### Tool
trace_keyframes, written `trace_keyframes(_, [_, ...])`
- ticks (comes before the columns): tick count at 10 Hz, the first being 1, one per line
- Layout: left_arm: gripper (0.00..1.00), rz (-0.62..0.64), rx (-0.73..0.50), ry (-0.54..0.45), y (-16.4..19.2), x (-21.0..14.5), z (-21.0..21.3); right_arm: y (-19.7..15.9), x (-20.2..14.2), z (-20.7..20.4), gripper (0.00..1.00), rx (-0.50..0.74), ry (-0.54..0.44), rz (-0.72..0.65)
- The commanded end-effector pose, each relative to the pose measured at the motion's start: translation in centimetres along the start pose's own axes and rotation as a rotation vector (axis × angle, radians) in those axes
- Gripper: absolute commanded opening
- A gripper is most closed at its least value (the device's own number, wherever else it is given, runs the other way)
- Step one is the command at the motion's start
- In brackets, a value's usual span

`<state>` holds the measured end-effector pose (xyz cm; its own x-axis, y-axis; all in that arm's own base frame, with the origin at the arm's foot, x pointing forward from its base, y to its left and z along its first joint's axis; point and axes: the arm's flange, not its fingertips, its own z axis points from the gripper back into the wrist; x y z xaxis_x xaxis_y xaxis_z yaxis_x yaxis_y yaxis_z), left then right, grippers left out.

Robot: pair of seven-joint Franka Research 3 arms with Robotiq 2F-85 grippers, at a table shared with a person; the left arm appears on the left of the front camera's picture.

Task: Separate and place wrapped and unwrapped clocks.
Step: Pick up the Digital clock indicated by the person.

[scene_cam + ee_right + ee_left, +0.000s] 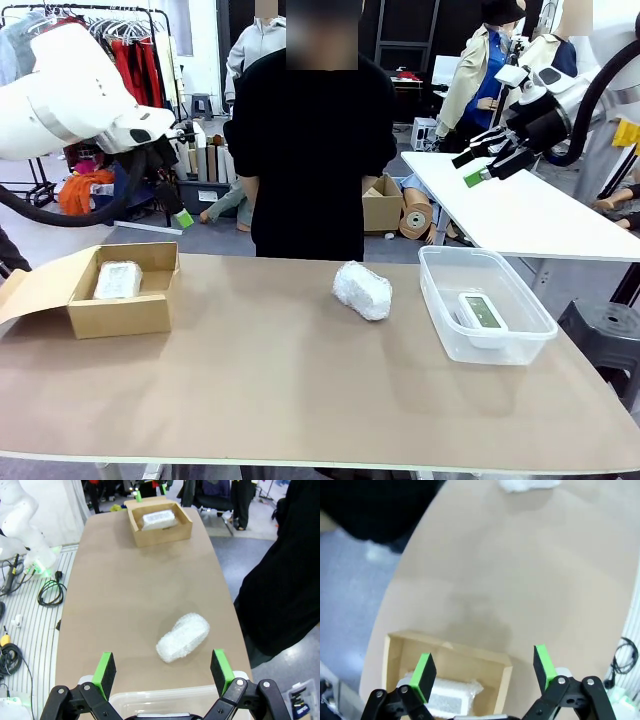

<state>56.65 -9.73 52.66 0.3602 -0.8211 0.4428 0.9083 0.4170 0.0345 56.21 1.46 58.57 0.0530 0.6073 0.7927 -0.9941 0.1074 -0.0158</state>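
Currently the front view shows the flat bundle [118, 280] in the box [110, 318], the clock [483, 312] in the bin [440, 300], and the round bundle [362, 290] loose on the table [250, 380] between them. Left wrist view: I read the left gripper [485, 665] spread over the box, where a descent could snag its wall. Right wrist view: the right gripper [165, 666] is spread over the bin rim, and the round bundle could slip or land beside the clock.
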Motion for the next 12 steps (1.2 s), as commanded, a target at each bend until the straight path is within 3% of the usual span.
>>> trace_keyframes(1, [1.0,0.029,0.051,0.005,1.2,-1.3,1.4,0.1,0.1,0.1,1.0,-0.001,0.006,0.005])
trace_keyframes(2, [1.0,0.0,0.0,0.0,0.0,0.0,0.0,0.1,0.1,0.1,1.0,-0.001,0.006,0.005])
trace_keyframes(5, [1.0,-0.008,-0.003,-0.004,0.3,-0.1,0.3,0.1,0.1,0.1,1.0,-0.001,0.006,0.005])
trace_keyframes(8, [1.0,-0.222,-0.169,-0.177,3.0,-2.4,3.6,0.1,0.1,0.1,1.0,-0.001,0.006,0.005])
trace_keyframes(10, [1.0,-0.351,-0.197,-0.234,4.4,-3.6,5.0,0.1,0.1,0.1,1.0,-0.001,0.006,0.005])
trace_keyframes(12, [1.0,-0.405,-0.224,-0.362,5.7,-6.0,6.1,0.1,0.1,0.1,1.0,-0.001,0.006,0.005])
